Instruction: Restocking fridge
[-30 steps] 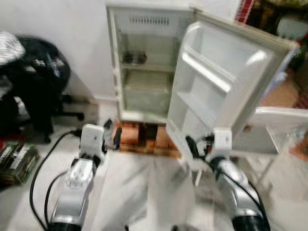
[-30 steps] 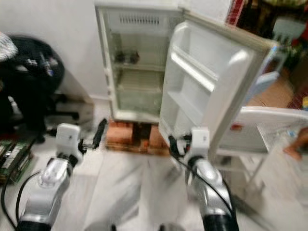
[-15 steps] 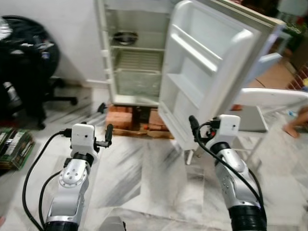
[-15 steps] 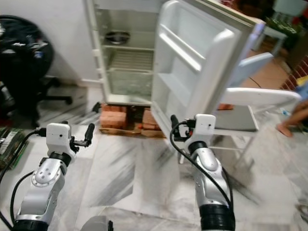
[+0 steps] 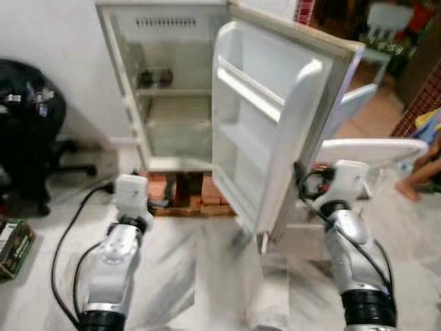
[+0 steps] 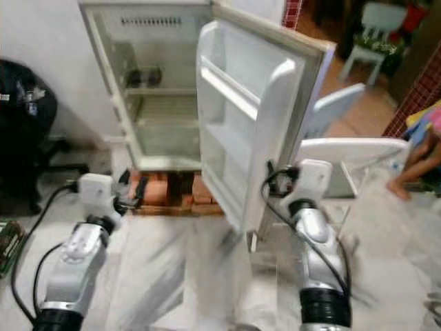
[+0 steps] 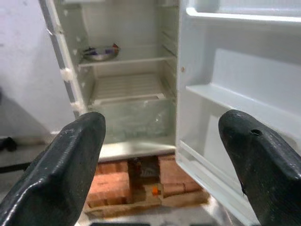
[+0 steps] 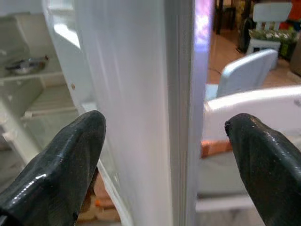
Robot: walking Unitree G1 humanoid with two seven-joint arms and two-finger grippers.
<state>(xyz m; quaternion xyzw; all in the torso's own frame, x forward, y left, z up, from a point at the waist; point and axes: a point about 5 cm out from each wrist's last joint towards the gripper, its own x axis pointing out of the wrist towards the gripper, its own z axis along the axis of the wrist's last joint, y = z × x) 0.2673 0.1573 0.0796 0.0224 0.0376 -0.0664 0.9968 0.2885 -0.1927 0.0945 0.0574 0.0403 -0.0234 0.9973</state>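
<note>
Black office chair (image 5: pixel 27 131) (left), white table (image 5: pixel 372 148)

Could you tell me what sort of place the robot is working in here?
Probably a lived-in home: a small fridge stands open on bricks over a marble-look floor, with a white plastic chair beside it and a black office chair by the wall.

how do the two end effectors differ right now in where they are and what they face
The right end effector is open astride the edge of the fridge door; the left end effector, also open, faces the fridge cabinet and the bricks beneath it, with nothing between its fingers. Neither holds anything.
</note>
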